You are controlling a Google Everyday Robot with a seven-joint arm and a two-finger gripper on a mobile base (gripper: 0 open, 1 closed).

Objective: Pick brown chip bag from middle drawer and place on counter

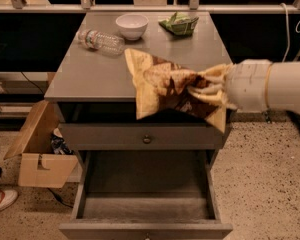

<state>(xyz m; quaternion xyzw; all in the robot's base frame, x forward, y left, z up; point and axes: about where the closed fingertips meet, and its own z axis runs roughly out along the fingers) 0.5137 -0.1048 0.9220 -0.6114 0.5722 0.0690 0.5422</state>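
Note:
The brown chip bag (162, 86), dark brown and tan-yellow, hangs in the air in front of the counter's (90, 74) front edge, level with its top. My gripper (206, 88) comes in from the right on a white arm and is shut on the bag's right end. The middle drawer (145, 194) stands pulled open below, its grey inside bare. The closed knobbed drawer front (147, 139) sits above it.
On the counter's back stand a white bowl (131, 25), a lying clear plastic bottle (101, 40) and a small green bag (179, 23). An open cardboard box (40, 151) sits on the floor left of the cabinet. A shoe (1, 199) is at lower left.

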